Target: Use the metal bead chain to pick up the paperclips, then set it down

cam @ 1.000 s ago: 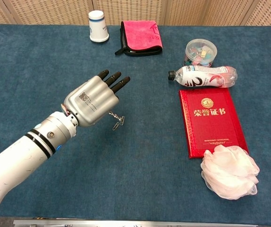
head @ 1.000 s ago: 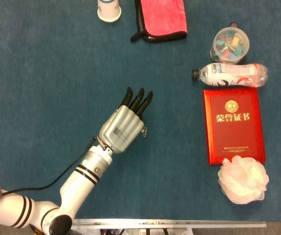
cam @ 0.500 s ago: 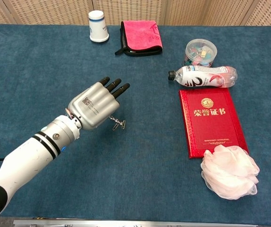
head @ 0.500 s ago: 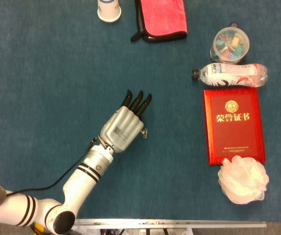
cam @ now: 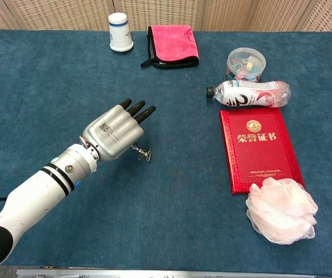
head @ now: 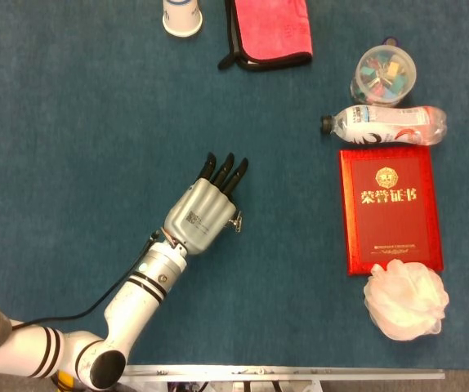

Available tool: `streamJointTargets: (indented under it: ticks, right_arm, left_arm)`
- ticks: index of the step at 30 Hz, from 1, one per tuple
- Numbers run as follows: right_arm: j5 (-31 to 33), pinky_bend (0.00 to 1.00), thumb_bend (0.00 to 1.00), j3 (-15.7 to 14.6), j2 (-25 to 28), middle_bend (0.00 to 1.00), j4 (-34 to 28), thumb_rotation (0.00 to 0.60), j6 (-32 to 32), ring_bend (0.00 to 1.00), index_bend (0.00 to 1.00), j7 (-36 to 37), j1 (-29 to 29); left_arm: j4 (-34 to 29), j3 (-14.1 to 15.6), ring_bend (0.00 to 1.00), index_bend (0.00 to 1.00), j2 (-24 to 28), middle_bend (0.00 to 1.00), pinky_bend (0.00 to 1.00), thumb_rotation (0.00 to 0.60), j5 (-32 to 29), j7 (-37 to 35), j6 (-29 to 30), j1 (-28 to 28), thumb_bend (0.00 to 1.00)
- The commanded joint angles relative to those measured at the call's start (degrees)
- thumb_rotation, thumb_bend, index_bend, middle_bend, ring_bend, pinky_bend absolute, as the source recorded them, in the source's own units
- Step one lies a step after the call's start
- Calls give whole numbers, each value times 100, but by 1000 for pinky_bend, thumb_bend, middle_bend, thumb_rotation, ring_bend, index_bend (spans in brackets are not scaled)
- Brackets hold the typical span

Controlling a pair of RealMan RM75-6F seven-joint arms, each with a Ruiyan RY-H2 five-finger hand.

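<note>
Fingers (cam: 136, 110) of my left hand (head: 203, 214) (cam: 114, 133) point away from me, held close together and nearly straight, the dark tips aimed toward the far edge of the counter (cam: 50, 75). The back of the hand faces both cameras, so the palm side is hidden, and I cannot tell whether anything is pinched underneath. At the hand's right edge a short bit of chain (cam: 137, 149) pokes out from beneath it, with a small clump of clips (head: 236, 221) (cam: 146, 154) at its end. Whether that clump hangs in the air or rests on the blue cloth I cannot say (the shadow is too faint to judge).

Taking the red book (head: 390, 210) (cam: 259, 148) as my landmark: the hand and the chain are well to the left of it, with open blue cloth between. A plastic bottle (head: 386, 125) (cam: 249, 93) lies on its side just beyond the book's far edge, cap pointing left. Past the bottle stands a clear round tub (head: 384, 73) (cam: 246, 62) holding coloured bits. A pale mesh puff (head: 405, 299) (cam: 281, 210) sits at the book's near right corner, overlapping it a little. Far beyond and to the left of the book, a folded pink cloth (head: 268, 30) (cam: 172, 44) with dark trim lies near the counter's far edge, and a white cup (head: 182, 15) (cam: 120, 32) stands just left of that cloth.

My right hand appears in neither view.
</note>
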Motion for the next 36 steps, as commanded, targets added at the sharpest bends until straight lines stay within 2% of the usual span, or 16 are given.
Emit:
streamJointTargets:
  ticks: [1, 14, 19, 27, 36]
  right_arm:
    - [-1, 451, 350, 1, 0, 362, -1, 600, -6, 321, 366, -6, 2]
    - [-20, 450, 350, -1, 4, 362, -23, 600, -50, 321, 366, -49, 22]
    - [-11, 450, 350, 5, 5, 362, -27, 600, -64, 321, 366, -48, 28]
    - [-51, 450, 350, -11, 2, 362, -41, 600, -80, 321, 366, -90, 42]
    - [-113, 450, 350, -42, -7, 362, -94, 600, -107, 320, 366, -236, 74]
  left_arm:
    - [44, 6, 0, 582, -15, 12, 140, 600, -6, -27, -28, 29, 412]
    - [172, -30, 0, 583, -16, 12, 140, 600, 48, -90, -78, 125, 411]
    - [30, -23, 0, 583, 49, 12, 140, 600, 159, -45, -7, 155, 412]
    - [-614, -34, 0, 585, 396, 12, 140, 600, 515, 226, 381, 230, 412]
    - [-847, -158, 0, 587, 979, 13, 140, 600, 367, 310, 720, 451, 412]
